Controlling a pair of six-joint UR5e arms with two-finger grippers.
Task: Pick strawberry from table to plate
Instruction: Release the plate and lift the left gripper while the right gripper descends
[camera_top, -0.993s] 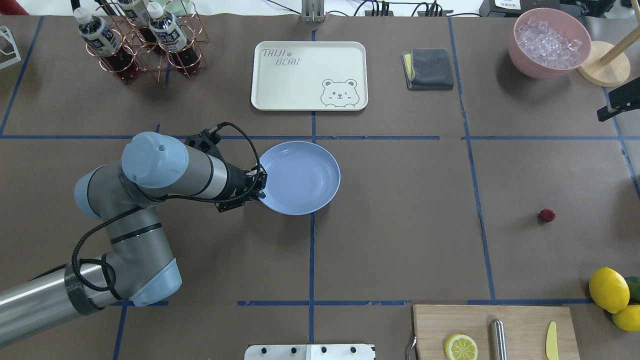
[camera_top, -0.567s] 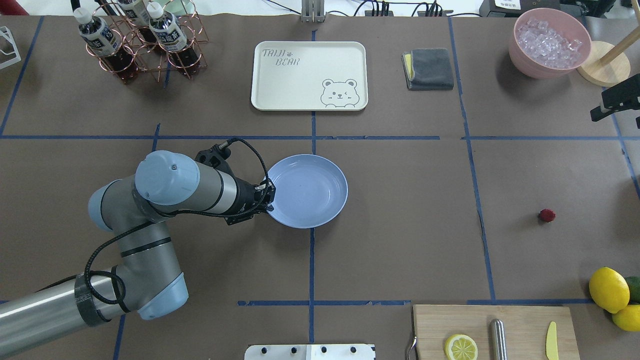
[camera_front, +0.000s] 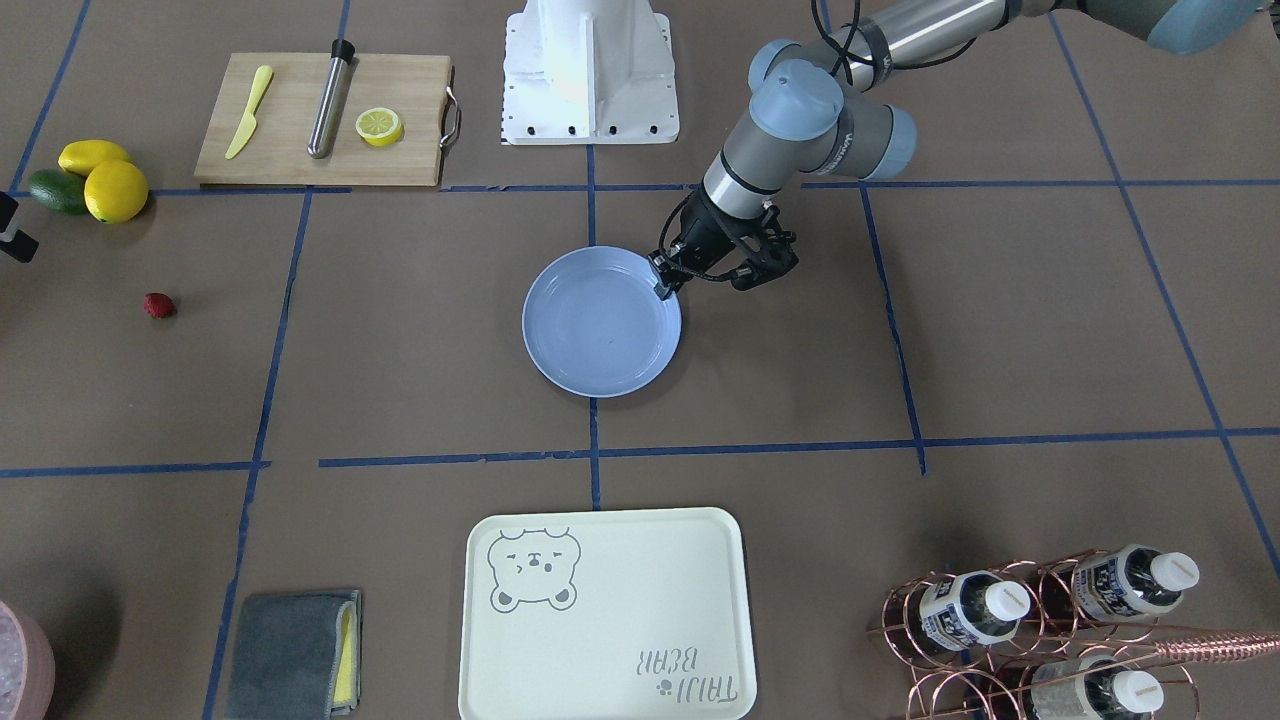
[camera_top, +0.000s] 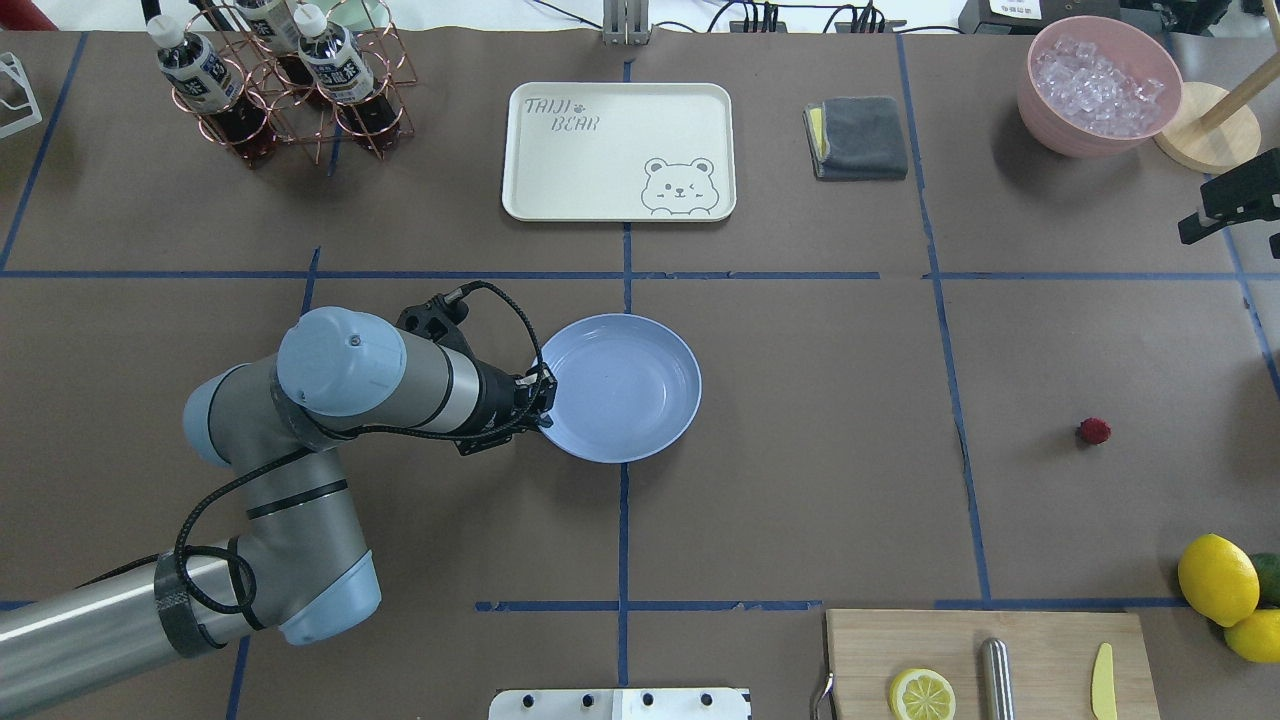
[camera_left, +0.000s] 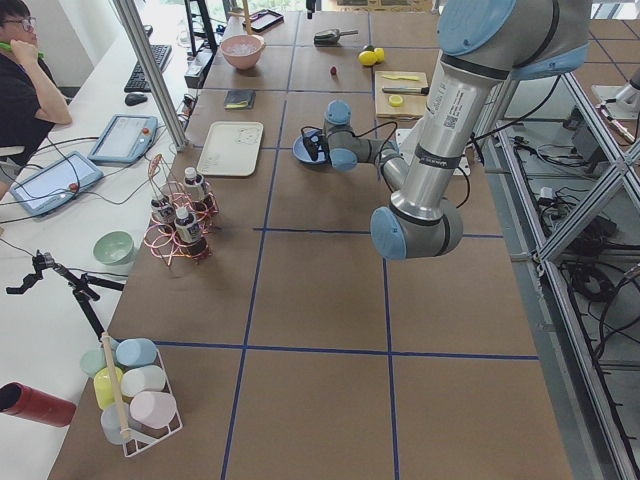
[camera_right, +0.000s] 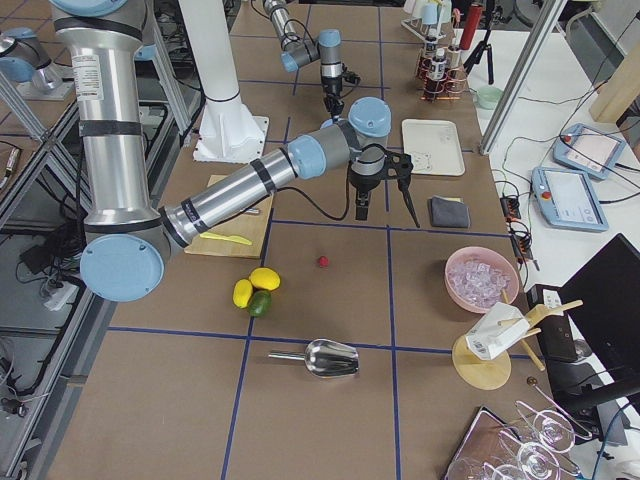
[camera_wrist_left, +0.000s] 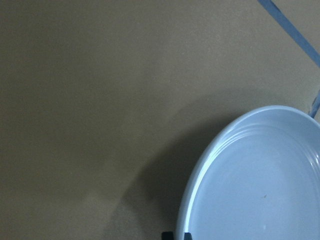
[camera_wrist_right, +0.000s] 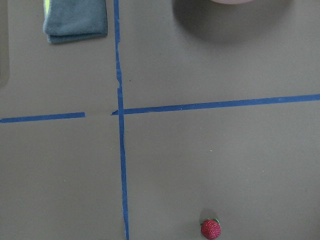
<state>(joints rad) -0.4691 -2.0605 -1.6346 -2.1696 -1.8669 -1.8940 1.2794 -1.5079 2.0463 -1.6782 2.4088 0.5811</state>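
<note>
Left gripper: jaws pinched shut on the left rim of the round, glossy light-blue plastic plate, mid-way along the brown paper-covered table. Tiny dark-red, bumpy strawberry lies on the table, well right of the plate. Right gripper: fingers spread apart, empty, above the table near the strawberry, not touching it.

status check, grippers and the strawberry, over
Left gripper shut on plate rim. Right gripper open, off the table. Strawberry on the table, far from plate. Nothing lies between them.
</note>
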